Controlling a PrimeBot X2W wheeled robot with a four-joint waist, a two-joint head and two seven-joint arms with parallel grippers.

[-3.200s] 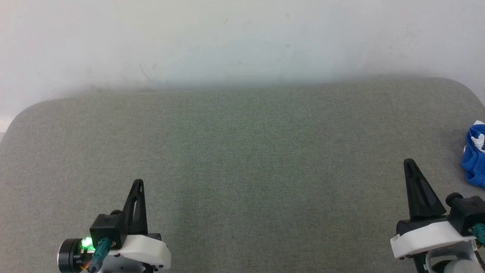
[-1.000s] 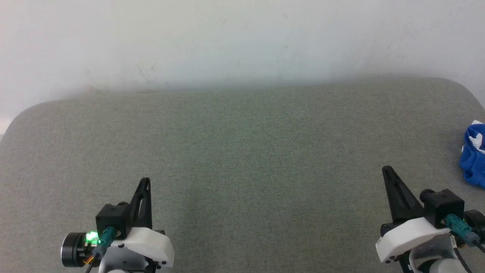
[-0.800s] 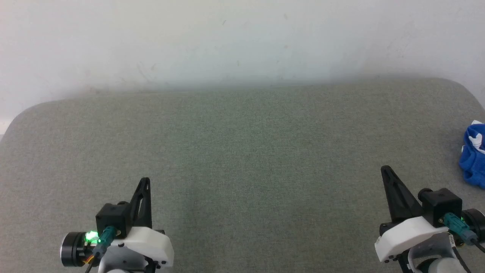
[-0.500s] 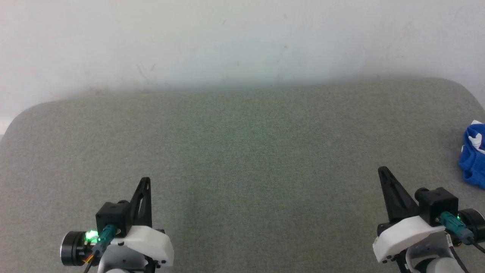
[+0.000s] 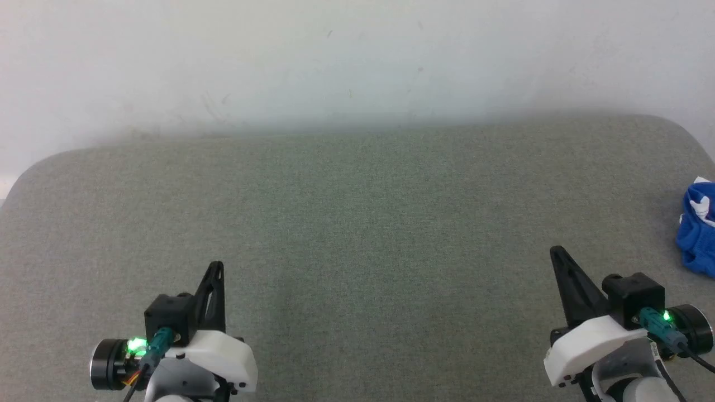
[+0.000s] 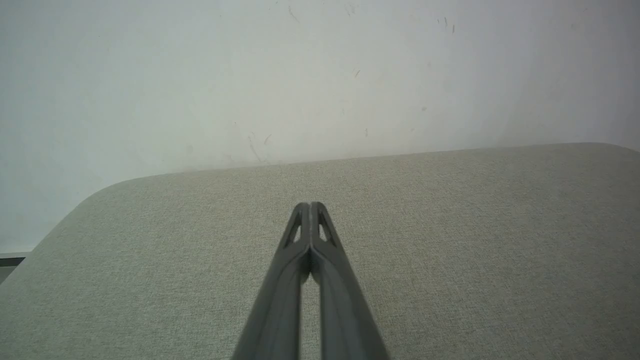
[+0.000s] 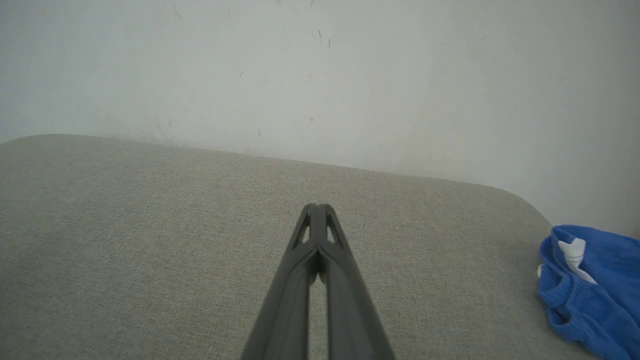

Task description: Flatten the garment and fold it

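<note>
Our left gripper [image 5: 217, 266] and right gripper [image 5: 555, 251] were closed and empty; we judged the right should open wide before reaching the bunched shorts [image 5: 695, 240].

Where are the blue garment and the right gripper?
garment [image 7: 600, 310], right wrist view, on the blue cloth below its white patch.
right gripper [image 7: 317, 207], right wrist view, at its shut fingertips.

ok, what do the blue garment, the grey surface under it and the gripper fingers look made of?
The garment: soft matte knit fabric, by its limp bunching and ribbed gathered edge; fibre unclear. The surface: matte woven grey-green upholstery cloth, fine flecked grain, likely padded given rounded corners. The gripper fingers: probably moulded dark plastic, matte, with triangular cut-outs near the tips.
</note>
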